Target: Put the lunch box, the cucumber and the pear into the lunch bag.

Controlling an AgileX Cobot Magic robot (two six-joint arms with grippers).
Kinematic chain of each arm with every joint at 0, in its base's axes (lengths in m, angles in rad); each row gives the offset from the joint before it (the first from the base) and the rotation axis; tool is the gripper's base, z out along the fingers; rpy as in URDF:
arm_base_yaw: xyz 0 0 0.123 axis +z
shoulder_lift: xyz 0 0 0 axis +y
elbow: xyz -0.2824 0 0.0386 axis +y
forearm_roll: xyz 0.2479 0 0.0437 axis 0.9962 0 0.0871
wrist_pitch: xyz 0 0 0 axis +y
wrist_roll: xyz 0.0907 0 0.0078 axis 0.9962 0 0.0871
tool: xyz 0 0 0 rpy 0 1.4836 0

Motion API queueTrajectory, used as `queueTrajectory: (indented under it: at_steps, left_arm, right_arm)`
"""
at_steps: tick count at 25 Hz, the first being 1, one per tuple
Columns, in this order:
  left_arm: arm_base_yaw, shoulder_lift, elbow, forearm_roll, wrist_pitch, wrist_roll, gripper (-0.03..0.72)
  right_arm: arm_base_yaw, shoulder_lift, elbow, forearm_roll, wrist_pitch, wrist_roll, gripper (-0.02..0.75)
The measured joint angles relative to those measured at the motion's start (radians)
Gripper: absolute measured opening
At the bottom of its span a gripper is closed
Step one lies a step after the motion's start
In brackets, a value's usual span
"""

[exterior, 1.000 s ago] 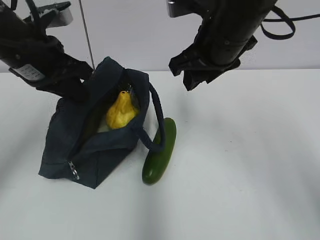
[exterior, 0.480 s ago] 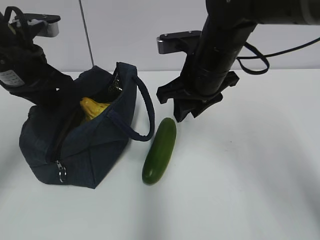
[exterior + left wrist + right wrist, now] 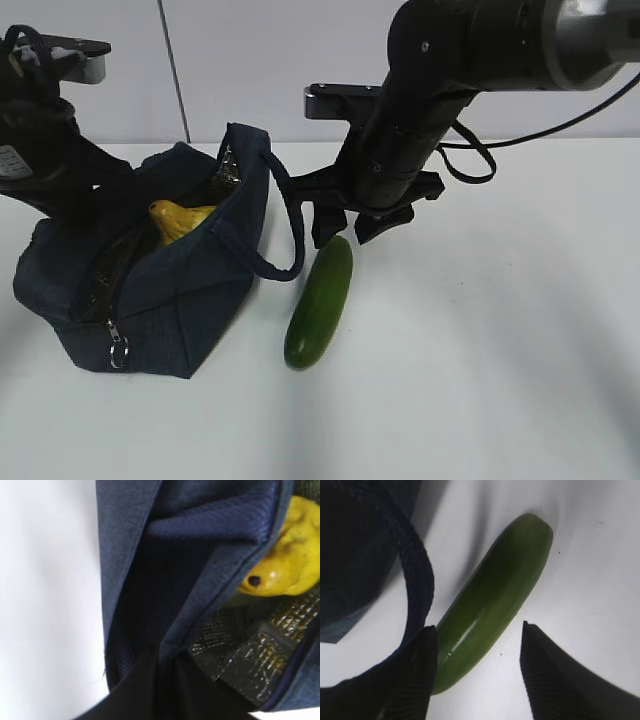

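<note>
1. Lunch bag [image 3: 150,290]: dark navy, standing open on the white table [image 3: 480,380], left of centre in the exterior view. Its far left side is covered by the left arm. Silver foil lining shows in the left wrist view.
2. Pear [image 3: 178,217]: yellow, inside the bag mouth; only its upper part shows above the fabric edge. In the left wrist view it sits at the upper right, partly cut by the frame.
3. Lunch box: not made out with any certainty in these views.
4. Cucumber [image 3: 320,300]: dark green, lying on the table just right of the bag, near the bag's loop handle [image 3: 290,225]; whether they touch cannot be told.
5. Left gripper [image 3: 165,680]: clenched on the bag's fabric rim, its fingers mostly cut off at the frame bottom.
6. Right gripper [image 3: 477,675]: spread wide, one finger on each side of the cucumber's far end, not closed on it; the left finger [image 3: 417,680] stands against the handle.
7. Change since half a second ago: the right gripper has come lower and nearer the cucumber's far end; the bag has shifted left and its mouth has narrowed; the cucumber has not moved.
</note>
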Motion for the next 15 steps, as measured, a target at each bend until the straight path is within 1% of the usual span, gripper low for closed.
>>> queueTrajectory:
  at_steps: [10, 15]
  left_arm:
    - [0.000, 0.000, 0.000, 0.014, 0.016, -0.008, 0.001]
    - [0.000, 0.000, 0.000, 0.014, 0.018, -0.008, 0.001]
  right_arm:
    - [0.000, 0.052, 0.000, -0.010, -0.053, 0.335, 0.444]
    - [0.000, 0.075, 0.000, -0.010, -0.061, 0.406, 0.444]
